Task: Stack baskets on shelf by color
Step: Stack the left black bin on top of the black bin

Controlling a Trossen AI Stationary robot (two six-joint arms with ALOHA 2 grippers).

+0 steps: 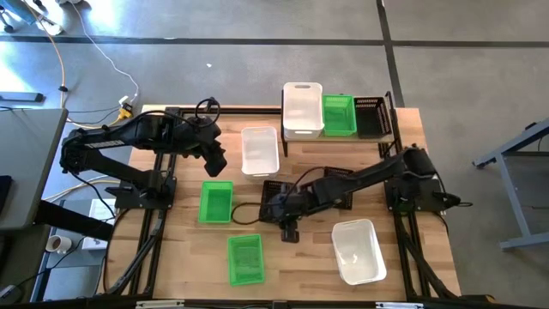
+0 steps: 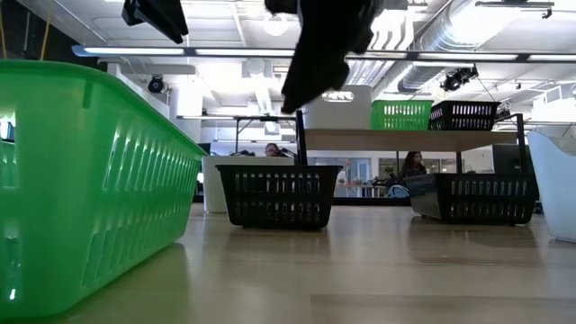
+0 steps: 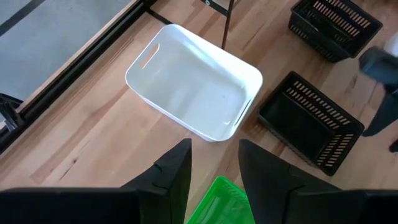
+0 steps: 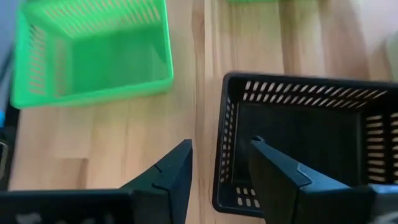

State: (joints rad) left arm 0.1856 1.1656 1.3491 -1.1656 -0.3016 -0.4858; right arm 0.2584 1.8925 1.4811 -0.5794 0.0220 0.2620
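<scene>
The shelf stands at the table's far right and carries one white basket, one green basket and one black basket side by side. On the table lie a white basket, two green baskets, another white basket and two black baskets. My right gripper is open and hovers above the near wall of a black basket, one finger over each side. My left gripper is open, raised between the white basket and a green basket.
Black frame rails run along the table's left and right sides by the arm bases. Bare wood shows in the near middle and between the baskets. People sit in the room beyond the table.
</scene>
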